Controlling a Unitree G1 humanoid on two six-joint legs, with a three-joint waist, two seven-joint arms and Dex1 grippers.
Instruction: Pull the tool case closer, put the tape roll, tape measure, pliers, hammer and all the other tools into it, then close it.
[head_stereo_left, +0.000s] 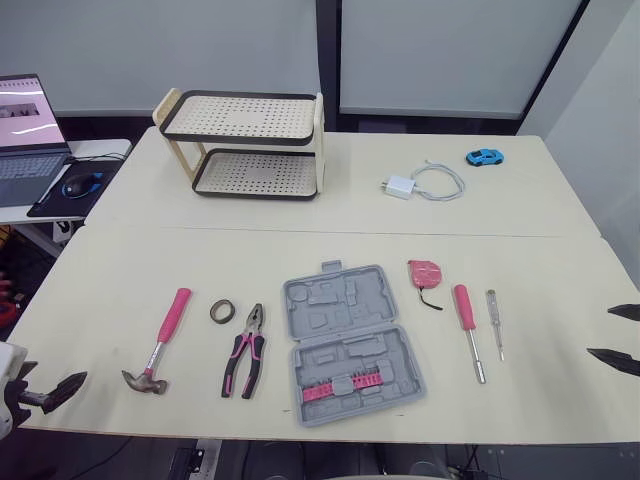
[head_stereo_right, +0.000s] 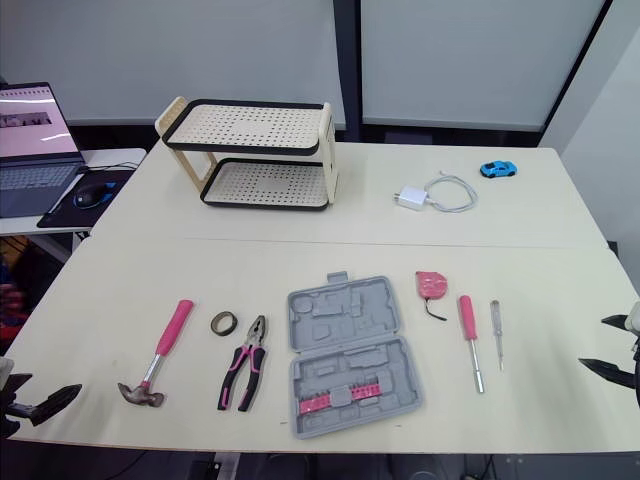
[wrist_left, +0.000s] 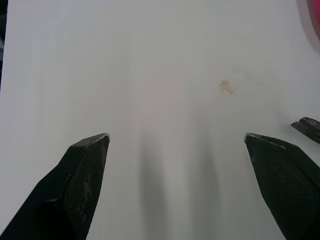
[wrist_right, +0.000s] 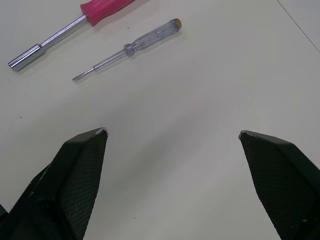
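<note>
Nearest me, left gripper (wrist_left: 177, 137) and right gripper (wrist_right: 172, 132) hover spread wide, empty. Between them tool case (head_stereo_left: 350, 345) lies unfolded, near centre; hammer (head_stereo_left: 160, 342), tape roll (head_stereo_left: 223, 311), pliers (head_stereo_left: 246, 352) left of it, tape measure (head_stereo_left: 424, 273), nut driver (head_stereo_left: 467, 330), screwdriver (head_stereo_left: 495, 322) right. I judge nothing packed yet; all remains.

- The left gripper (wrist_left: 175, 137) is down low at the robot's left side, in the bottom left corner of the head views.
- Its two black fingers (wrist_left: 82, 175) are spread far apart. In the head views, the pointed tip aims in toward the middle.
- The right gripper (wrist_right: 172, 132) is down low at the robot's right side, at the right edge of the head views.
- Its two black fingers (wrist_right: 280, 175) are spread far apart too. Their pointed tips also aim in toward the middle.
- The two grippers are well apart, one on each side.
</note>
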